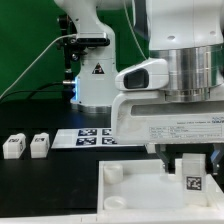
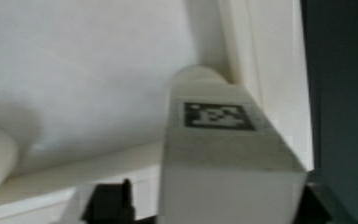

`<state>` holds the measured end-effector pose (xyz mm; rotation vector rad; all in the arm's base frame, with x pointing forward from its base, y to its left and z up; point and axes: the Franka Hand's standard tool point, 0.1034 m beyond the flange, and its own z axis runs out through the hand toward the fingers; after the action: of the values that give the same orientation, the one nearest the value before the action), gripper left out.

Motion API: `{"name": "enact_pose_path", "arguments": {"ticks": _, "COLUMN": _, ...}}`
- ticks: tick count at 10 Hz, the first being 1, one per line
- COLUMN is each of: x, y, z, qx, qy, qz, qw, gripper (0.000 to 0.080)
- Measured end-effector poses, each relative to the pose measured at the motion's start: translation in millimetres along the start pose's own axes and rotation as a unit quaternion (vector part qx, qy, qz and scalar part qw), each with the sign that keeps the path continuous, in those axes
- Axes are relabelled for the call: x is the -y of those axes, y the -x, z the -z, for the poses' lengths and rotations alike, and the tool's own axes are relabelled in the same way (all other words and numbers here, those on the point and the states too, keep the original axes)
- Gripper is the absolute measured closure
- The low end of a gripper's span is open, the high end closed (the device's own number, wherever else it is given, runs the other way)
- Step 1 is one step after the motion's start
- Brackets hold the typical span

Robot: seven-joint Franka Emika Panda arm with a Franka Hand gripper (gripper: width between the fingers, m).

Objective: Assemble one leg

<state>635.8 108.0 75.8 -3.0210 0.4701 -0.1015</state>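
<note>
- Exterior view: the arm's wrist fills the upper right, and its hand hangs at about 4 o'clock in the frame, just above the panel.
- The hand's two dark fingers flank a leg, a small white block with a black-and-white marker tag facing the camera; the fingers appear open around it, though the gap itself is small in the frame.
- That leg sits low over the panel's surface near its far right part; whether it touches the panel cannot be told.
- The panel, a large white square slab with raised round corner sockets, lies on the black desk at 5 o'clock.
- Two more legs and stand side by side on the desk at 9 o'clock, well apart from the hand.
- The marker board lies flat between those legs and the arm's base.
- Wrist view: the tagged leg rises at centre against the white panel; dark finger tips show at 6 o'clock.
</note>
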Motion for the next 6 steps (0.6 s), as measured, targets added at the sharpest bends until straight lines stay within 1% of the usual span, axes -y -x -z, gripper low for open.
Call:
{"name": "enact_pose_path", "arguments": {"ticks": 2, "x": 0.6, "y": 0.5, "z": -0.3, "qx": 0.001, "qy": -0.001, "qz": -0.114, "qw": 0.993, "gripper": 0.0508}}
{"name": "enact_pose_path", "arguments": {"ticks": 3, "x": 0.5, "y": 0.4, "z": -0.4, "qx": 0.001, "qy": -0.001, "qz": -0.131, "qw": 0.991, "gripper": 0.0508}}
{"name": "enact_pose_path", "arguments": {"ticks": 4, "x": 1.1, "y": 1.0, "z": -1.2, "qx": 0.002, "qy": -0.001, "qz": -0.212, "qw": 0.977, "gripper": 0.0508}}
{"name": "enact_pose_path", "arguments": {"ticks": 6, "x": -0.6, "y": 1.5, "z": -1.2, "qx": 0.005, "qy": 0.004, "qz": -0.341, "qw": 0.94, "gripper": 0.0508}}
